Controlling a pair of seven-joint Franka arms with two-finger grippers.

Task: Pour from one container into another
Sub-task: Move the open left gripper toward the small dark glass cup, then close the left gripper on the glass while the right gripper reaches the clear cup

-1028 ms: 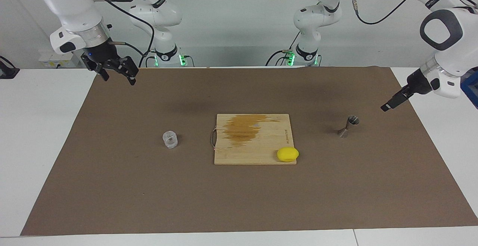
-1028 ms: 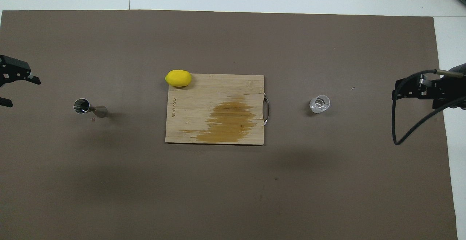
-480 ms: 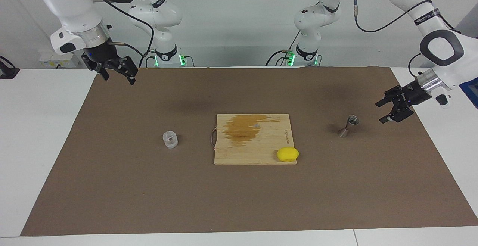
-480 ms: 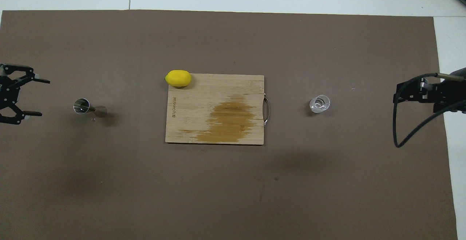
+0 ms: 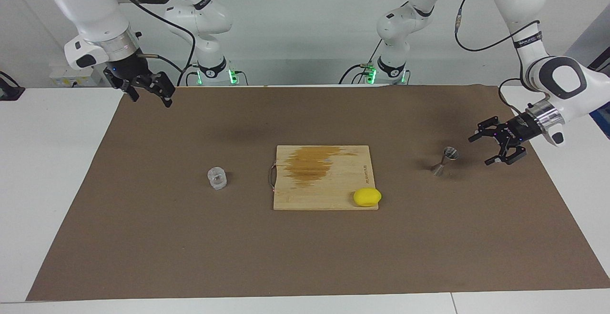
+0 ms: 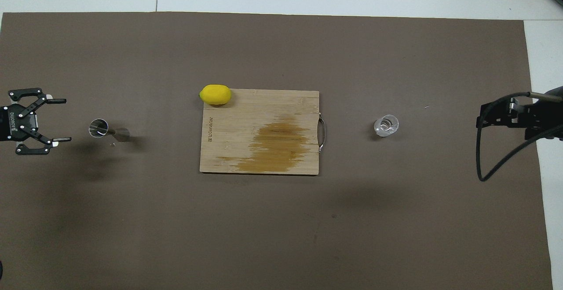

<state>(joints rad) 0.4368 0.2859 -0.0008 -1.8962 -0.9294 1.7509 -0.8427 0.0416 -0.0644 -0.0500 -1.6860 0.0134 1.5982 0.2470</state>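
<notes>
The small clear glass cup [image 5: 218, 178] [image 6: 386, 125] stands upright on the brown mat toward the right arm's end of the table. Toward the left arm's end, the silver hourglass jigger [image 5: 444, 160] [image 6: 105, 130] also stands upright. My left gripper [image 5: 479, 151] [image 6: 67, 120] is low and open beside the jigger, its jaws pointing at it with a small gap between, holding nothing. My right gripper [image 5: 151, 100] [image 6: 481, 119] hangs open and empty, high over the mat's edge at the right arm's end, well away from the cup.
A wooden cutting board [image 5: 333, 187] [image 6: 228, 149] with a dark stain lies in the middle of the mat [image 5: 190, 247], between the cup and the jigger. A yellow lemon [image 5: 367, 197] [image 6: 215, 94] sits on the board's corner farthest from the robots.
My left gripper has come down, turned, and moved in toward the jigger, its open jaws now facing it. The right gripper has barely shifted. Cup, jigger, board and lemon have not moved.
</notes>
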